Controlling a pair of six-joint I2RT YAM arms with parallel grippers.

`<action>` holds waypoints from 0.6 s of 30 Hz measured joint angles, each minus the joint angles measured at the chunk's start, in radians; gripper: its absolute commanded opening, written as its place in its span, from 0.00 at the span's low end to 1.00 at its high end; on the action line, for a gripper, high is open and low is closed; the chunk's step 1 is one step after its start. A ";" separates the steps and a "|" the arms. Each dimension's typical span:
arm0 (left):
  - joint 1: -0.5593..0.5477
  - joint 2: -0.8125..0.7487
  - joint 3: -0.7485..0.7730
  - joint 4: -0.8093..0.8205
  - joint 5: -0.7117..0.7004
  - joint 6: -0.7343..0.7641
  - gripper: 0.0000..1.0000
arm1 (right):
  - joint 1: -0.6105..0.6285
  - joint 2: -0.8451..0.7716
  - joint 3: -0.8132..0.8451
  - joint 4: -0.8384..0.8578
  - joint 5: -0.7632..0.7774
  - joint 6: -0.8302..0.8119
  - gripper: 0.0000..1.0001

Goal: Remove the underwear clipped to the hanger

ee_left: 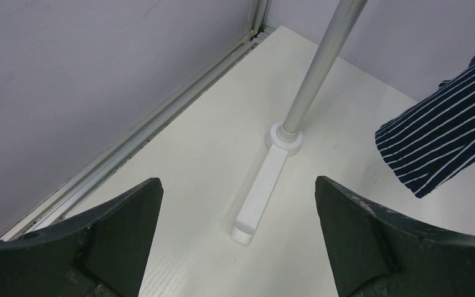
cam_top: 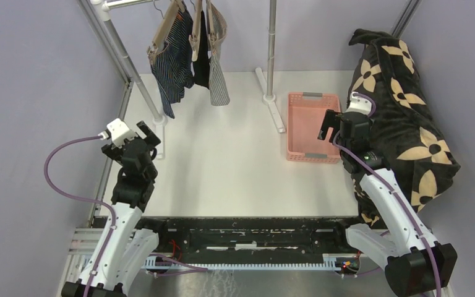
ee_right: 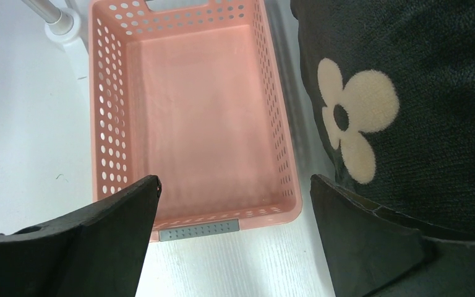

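1. Status. The removal step has not begun: no pair is off its clips. The current stage is approach.

2. End effectors. The left gripper [cam_top: 148, 133] hovers over the left side of the table [cam_top: 235, 161], jaws spread wide, nothing between them. Its wrist view looks down at the white plastic rack foot [ee_left: 266, 185]. The right gripper [cam_top: 329, 127] is likewise wide and empty, poised over the near end of the basket [cam_top: 312, 158].

3. Mid-field items. The basket is rigid pink plastic, rectangular, with perforated walls and grey handle inserts. It holds nothing. Just right of it lies the blanket [cam_top: 408, 111], a bulky black fleece with tan flowers, not a task item.

4. Task items. The underwear hangs at the far left from tan hangers [cam_top: 164, 31] beside the slanted metal rack pole [cam_top: 124, 55]. Left to right: the navy pair [cam_top: 172, 68], thin-striped; the black pair [cam_top: 201, 62], plain; the grey-and-white pair [cam_top: 218, 80], fine-striped. All are soft, limp cloth, well above the table. The clips sit at the frame's top edge and cannot be made out clearly.

5. Next move. Probably the left arm rises and reaches far to the navy pair's lower hem, closes on the cloth, and pulls down steadily to release it.
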 measured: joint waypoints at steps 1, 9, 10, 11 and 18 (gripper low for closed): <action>0.000 -0.004 0.000 -0.001 0.003 0.000 0.99 | 0.000 0.002 0.000 0.000 -0.002 0.000 1.00; 0.000 0.076 0.127 -0.097 0.159 0.017 0.99 | 0.005 0.007 0.000 0.000 -0.014 -0.003 1.00; 0.000 0.098 0.177 -0.124 0.191 0.019 1.00 | 0.005 0.007 0.000 0.000 -0.017 -0.003 1.00; 0.000 0.121 0.233 -0.143 0.226 0.022 0.99 | 0.005 0.007 0.000 0.000 -0.019 -0.003 1.00; 0.000 0.251 0.604 -0.229 0.431 0.039 0.99 | 0.009 0.006 -0.001 0.001 -0.029 -0.003 1.00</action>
